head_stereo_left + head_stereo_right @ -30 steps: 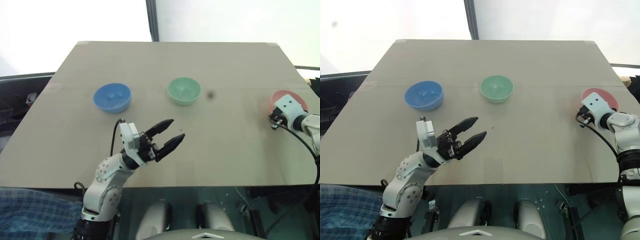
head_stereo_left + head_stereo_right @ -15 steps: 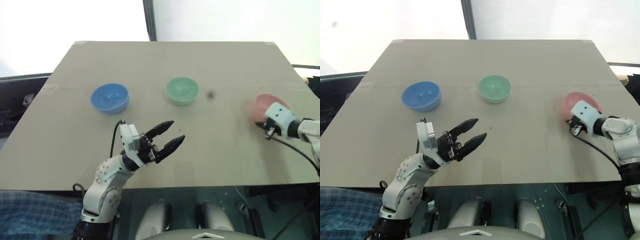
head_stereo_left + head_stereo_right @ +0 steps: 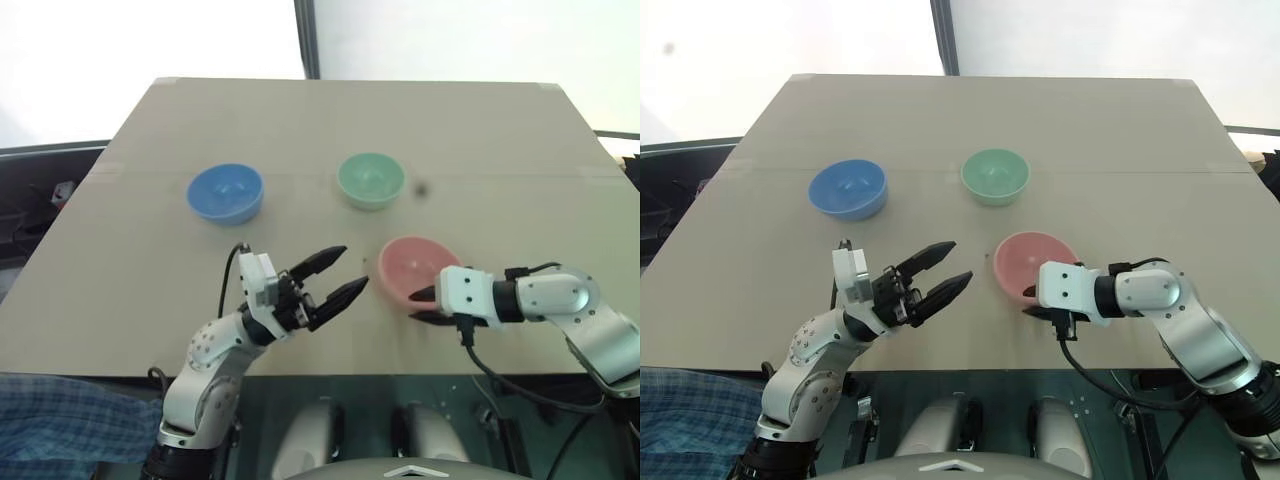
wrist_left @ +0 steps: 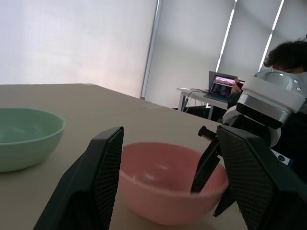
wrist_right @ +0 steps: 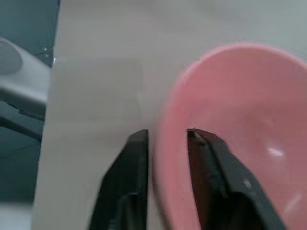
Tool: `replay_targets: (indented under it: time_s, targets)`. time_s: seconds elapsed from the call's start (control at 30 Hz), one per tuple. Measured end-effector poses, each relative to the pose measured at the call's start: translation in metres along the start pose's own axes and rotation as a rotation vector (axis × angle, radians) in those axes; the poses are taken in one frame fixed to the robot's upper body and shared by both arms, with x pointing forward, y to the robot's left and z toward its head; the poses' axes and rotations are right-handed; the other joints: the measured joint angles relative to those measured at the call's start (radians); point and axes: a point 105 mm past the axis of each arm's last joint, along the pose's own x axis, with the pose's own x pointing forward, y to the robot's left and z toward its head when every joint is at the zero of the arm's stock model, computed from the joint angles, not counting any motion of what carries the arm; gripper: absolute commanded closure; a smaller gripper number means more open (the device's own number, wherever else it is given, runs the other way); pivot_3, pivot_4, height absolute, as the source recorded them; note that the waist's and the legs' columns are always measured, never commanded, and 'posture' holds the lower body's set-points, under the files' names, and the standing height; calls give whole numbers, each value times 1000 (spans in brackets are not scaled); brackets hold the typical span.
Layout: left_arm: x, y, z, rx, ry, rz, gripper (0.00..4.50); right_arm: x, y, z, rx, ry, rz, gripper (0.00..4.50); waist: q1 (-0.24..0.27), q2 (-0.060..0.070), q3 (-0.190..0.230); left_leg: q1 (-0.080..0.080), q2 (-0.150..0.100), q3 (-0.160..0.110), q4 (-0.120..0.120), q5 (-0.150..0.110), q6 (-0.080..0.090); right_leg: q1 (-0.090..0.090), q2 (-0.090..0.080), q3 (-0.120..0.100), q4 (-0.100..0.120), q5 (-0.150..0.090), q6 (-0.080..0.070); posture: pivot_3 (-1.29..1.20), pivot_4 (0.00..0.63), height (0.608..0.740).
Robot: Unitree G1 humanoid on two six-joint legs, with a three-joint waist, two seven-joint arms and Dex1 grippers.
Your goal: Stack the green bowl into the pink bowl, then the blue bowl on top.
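Pink bowl (image 3: pixel 1032 262), green bowl (image 3: pixel 994 176) and blue bowl (image 3: pixel 847 189) hold nothing.

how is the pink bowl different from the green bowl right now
The pink bowl sits near the table's front edge, while the green bowl sits farther back, just behind it. The pink bowl has the right gripper at its rim, one finger inside and one outside with a gap around the wall; the green bowl has nothing at it. They differ in colour, salmon pink against mint green. Both are upright, empty, plain and about the same size.
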Motion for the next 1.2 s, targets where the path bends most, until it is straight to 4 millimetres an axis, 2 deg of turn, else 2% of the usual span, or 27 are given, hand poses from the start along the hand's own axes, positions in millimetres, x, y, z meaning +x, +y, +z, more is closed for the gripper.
replay_targets:
  time_s: [0.1,0.17,0.37,0.5,0.57,0.63,0.7,0.77,0.8,0.87,0.9,0.97,1.1,1.2]
  targets:
    - [-1,1,0,4,2,2,1210,0,-3,-2,-7,15,-10,662,-1,0,0,0,0,0,0,0,0,0,0,0,0,0,0,0,150,740]
    - [-1,1,0,4,2,3,1210,-1,-7,-5,-21,32,-27,171,-1,0,0,0,0,0,0,0,0,0,0,0,0,-1,-1,0,150,740]
    - [0,2,1,6,1,3,1210,-6,-12,-4,20,17,-47,171,0,0,0,-1,0,0,0,0,0,0,0,0,0,0,0,0,150,740]
    - [-2,6,0,12,7,24,1210,-34,-13,16,84,-84,-31,171,0,0,0,-1,0,-1,0,-2,4,0,0,-1,-1,0,0,0,150,740]
    - [-2,7,0,14,7,36,1210,-40,-14,18,105,-105,-27,171,-1,0,0,-1,0,-1,0,-2,4,0,0,-1,-1,0,0,0,150,740]
    - [-3,12,-1,15,6,62,1210,-48,-22,28,131,-157,-44,171,-2,0,0,-1,0,-1,0,-2,4,0,0,-1,0,0,1,0,150,740]
    - [-1,21,3,20,-18,102,1210,-54,-46,41,112,-200,-123,171,-6,0,0,-1,1,0,1,-2,4,0,0,-1,0,0,1,0,150,740]
    - [0,24,7,32,-34,113,1210,-57,-60,45,95,-202,-173,171,-3,-1,0,0,1,-1,1,-2,3,0,0,-2,1,0,1,0,150,740]
    - [-2,28,8,50,-34,141,1210,-55,-75,43,89,-184,-213,171,-3,-1,0,0,1,-1,1,-1,2,0,0,-2,1,0,0,0,150,740]
    - [-4,33,8,64,-29,164,1210,-50,-86,39,94,-165,-236,171,-3,-1,0,-1,0,-1,1,1,-1,-1,0,-2,1,0,0,0,150,740]
    - [-8,39,9,89,-20,206,1210,-38,-102,40,94,-158,-249,171,-9,-1,0,-1,0,0,1,1,-1,-2,0,-1,1,1,1,0,150,740]
    - [-10,45,11,119,-19,238,1210,-27,-121,43,75,-142,-268,171,-10,-1,0,-2,0,1,0,1,-1,-3,0,-1,2,1,1,0,150,740]
    - [-16,55,12,166,-2,313,1210,-7,-146,52,37,-124,-276,171,-5,-1,0,-4,0,1,0,1,-2,-6,1,-1,3,1,1,0,150,740]
    - [-21,60,11,195,15,366,1210,19,-170,52,41,-74,-287,171,-8,-1,0,-4,-1,1,0,1,-2,-7,0,-1,3,1,1,0,150,740]
